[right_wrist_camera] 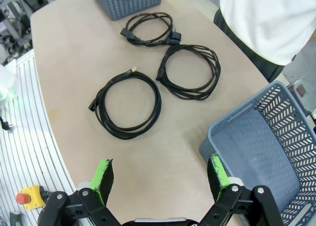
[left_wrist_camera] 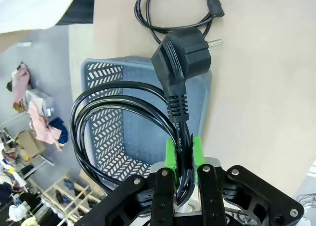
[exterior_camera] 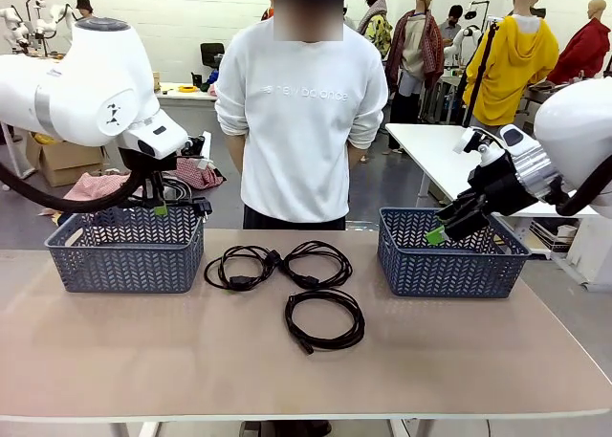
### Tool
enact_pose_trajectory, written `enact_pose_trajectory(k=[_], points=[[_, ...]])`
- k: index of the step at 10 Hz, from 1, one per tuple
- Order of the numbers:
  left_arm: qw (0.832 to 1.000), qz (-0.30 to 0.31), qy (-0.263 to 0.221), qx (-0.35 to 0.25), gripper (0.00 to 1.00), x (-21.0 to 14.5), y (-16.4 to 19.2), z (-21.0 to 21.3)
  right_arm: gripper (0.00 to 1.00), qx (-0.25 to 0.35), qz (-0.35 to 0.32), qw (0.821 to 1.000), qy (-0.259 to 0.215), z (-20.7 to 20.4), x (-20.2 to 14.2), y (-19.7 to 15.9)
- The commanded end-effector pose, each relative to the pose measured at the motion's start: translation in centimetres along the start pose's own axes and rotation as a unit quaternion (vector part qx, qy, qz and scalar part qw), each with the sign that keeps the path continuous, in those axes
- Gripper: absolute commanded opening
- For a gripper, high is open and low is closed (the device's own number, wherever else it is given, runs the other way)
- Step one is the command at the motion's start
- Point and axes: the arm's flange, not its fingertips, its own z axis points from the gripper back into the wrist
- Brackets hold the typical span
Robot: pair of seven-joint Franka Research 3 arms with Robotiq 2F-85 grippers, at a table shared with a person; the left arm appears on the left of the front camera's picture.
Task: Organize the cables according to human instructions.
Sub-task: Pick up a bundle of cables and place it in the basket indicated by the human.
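The left gripper (left_wrist_camera: 182,154) clamps its green pads (left_wrist_camera: 170,153) on a glossy black cord just below the ribbed neck of a chunky angled plug (left_wrist_camera: 181,63). This held cable (left_wrist_camera: 94,122) loops roundly over the slatted grey left basket (left_wrist_camera: 106,72), possibly clear of its floor. The right gripper (right_wrist_camera: 160,174) is spread wide and empty by the right basket (right_wrist_camera: 276,152). On the smooth tan table (exterior_camera: 143,360) between the baskets lie the left cable (exterior_camera: 241,267), middle cable (exterior_camera: 314,263) and near cable (exterior_camera: 325,319).

Four black cables (exterior_camera: 324,319), two grey baskets (exterior_camera: 124,251), one person (exterior_camera: 301,112)
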Motion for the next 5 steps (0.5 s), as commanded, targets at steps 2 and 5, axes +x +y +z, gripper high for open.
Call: enact_pose_trajectory(k=[2, 5], points=[[0.999, -0.047, -0.005, 0.005, 0.15, -2.7, 1.5, -1.5, 1.0, 0.006, 0.006, 1.0, -0.016, -0.2, 0.1, -0.3], [0.997, -0.073, -0.009, 0.002, 0.15, -5.3, 3.7, -2.8, 1.0, 0.006, 0.006, 1.0, -0.016, -0.2, 0.1, -0.3]])
